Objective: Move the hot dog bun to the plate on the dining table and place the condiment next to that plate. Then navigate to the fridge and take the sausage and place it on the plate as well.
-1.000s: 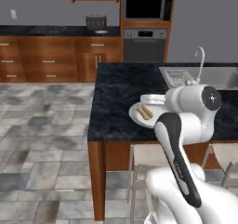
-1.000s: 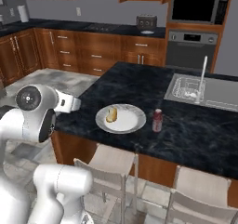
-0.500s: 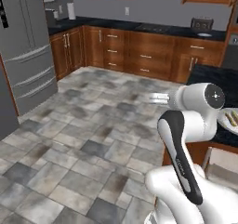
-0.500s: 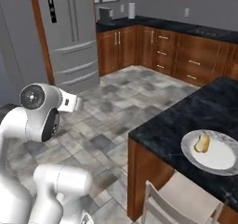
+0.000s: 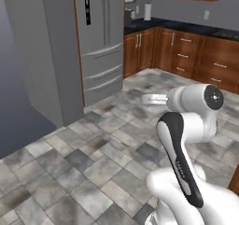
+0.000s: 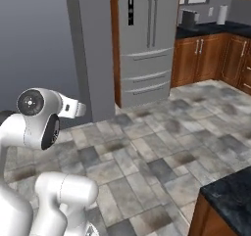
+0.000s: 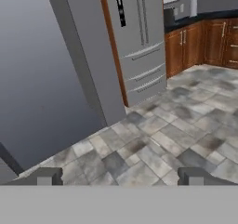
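Note:
The fridge (image 5: 100, 42) is tall and grey, with a black display panel, long bar handles and lower drawers, all shut. It also stands ahead in the right base view as the fridge (image 6: 147, 39) and in the hand view as the fridge (image 7: 139, 42). My gripper (image 7: 120, 176) is open and empty, well short of the fridge and aimed at the floor in front of it. A black corner of the dining table (image 6: 230, 191) sits at the lower right. The hot dog bun, plate, condiment and sausage are out of view.
A broad grey wall panel (image 5: 42, 56) flanks the fridge on its left. Brown wooden cabinets (image 5: 186, 51) under a black counter run off to its right, with a paper towel roll (image 6: 222, 13) on top. Grey tiled floor (image 5: 93, 154) lies between me and the fridge.
The base has turned and driven, so the whole picture shifted. The plate and most of the table left the views, and the fridge came to the centre and closer. The gripper stayed open.

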